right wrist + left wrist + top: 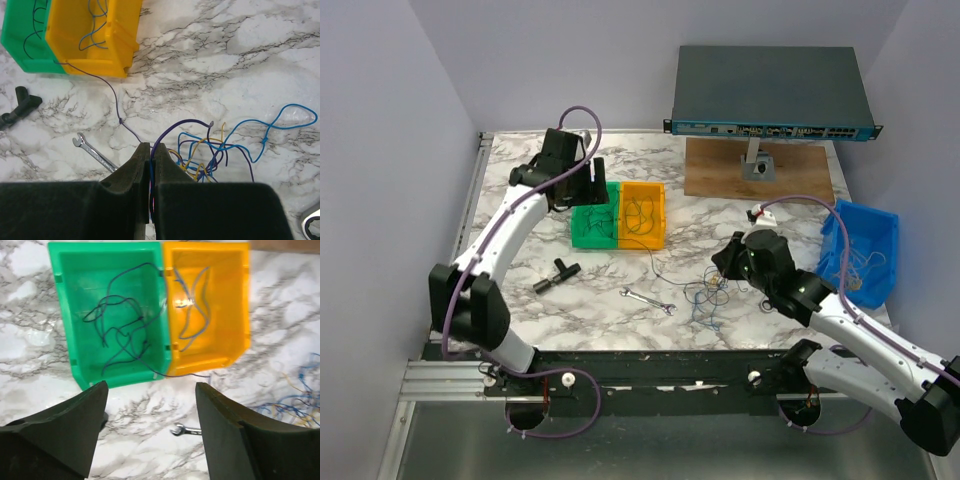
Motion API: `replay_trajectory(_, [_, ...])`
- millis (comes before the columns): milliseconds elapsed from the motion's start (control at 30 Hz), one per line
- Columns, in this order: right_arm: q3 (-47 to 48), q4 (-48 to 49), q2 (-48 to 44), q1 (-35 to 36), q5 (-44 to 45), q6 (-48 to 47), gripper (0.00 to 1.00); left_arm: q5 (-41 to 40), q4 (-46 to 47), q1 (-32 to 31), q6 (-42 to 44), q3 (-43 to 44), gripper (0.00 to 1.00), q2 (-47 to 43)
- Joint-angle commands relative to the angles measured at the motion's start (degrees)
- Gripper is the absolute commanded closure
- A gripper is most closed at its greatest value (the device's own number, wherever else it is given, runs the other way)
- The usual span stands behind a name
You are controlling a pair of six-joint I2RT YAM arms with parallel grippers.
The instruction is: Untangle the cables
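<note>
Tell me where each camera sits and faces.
Top external: fixed above and behind, looking down on the marble table; left arm and right arm show.
Left wrist: looks down on the green bin and yellow bin; the open left end effector shows.
Right wrist: looks down on the cables; the right end effector, shut on a purple strand, shows.
Shared: both wrist views catch the wrench and both bins.

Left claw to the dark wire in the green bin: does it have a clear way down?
Probably yes. The left claw hangs open above the green bin, whose top is uncovered, and nothing lies over the dark wire. The bin's walls may crowd the fingers.
</note>
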Motion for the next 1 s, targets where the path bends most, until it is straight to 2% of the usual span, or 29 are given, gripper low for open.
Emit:
replay_trajectory(0, [0.42, -0.05, 0.12, -0.03, -0.52, 0.01, 0.99, 6.87, 8.95, -2.82, -4.38, -9.7, 0.23, -10.43])
replay_trajectory(133, [-0.58, -0.14, -0.26, -0.03, 0.08, 0.11, 0.99, 11.52, 23.76, -7.86, -13.93, -24.99, 0.06, -17.9])
replay_trajectory(233, [-1.12, -0.06, -0.52, -0.04, 0.21, 0.13, 0.99, 12.83, 36.67, -11.01, -26.51, -37.26, 0.01, -21.66])
replay_trajectory(333, [-1.4, -0.09, -0.8, -0.03, 0.23, 0.35, 0.99, 7.88, 46.36, -15.87, -35.92, -44.84, 0.01, -24.04])
replay_trajectory(467, [-1.49, 0.3, -1.04, -0.03, 0.41, 0.93, 0.99, 2.1, 50.8, -22.2, -44.19, -46.89, 0.03, -22.02])
replay_trajectory(633, [-1.35, -0.06, -1.19, -0.09, 1.59, 1.81, 0.99, -2.8, 56.01, -29.75, -56.67, -47.24, 0.08, -15.22])
replay_trajectory(700, [-1.57, -0.22, -1.35, -0.03, 1.94, 2.16, 0.99, -5.74, 52.33, -31.99, -59.89, -44.9, 0.09, -12.72])
replay_trajectory(833, [-1.49, -1.73, -0.93, -0.03, 4.13, 2.65, 0.99, -10.27, 38.27, -34.02, -64.34, -36.35, 0.13, -7.66])
replay_trajectory(867, [-1.3, -2.54, -0.59, -0.03, 4.8, 2.58, 0.85, -10.39, 35.51, -34.13, -64.12, -34.85, 0.13, -6.74])
replay_trajectory(933, [-0.66, -4.35, 0.52, -0.03, 5.53, 1.56, 0.45, -11.41, 33.54, -34.14, -63.18, -33.23, 0.14, -6.66])
replay_trajectory(967, [-0.19, -4.88, 1.22, -0.03, 5.27, 0.91, 0.33, -12.45, 32.62, -34.13, -62.89, -32.89, 0.14, -7.04])
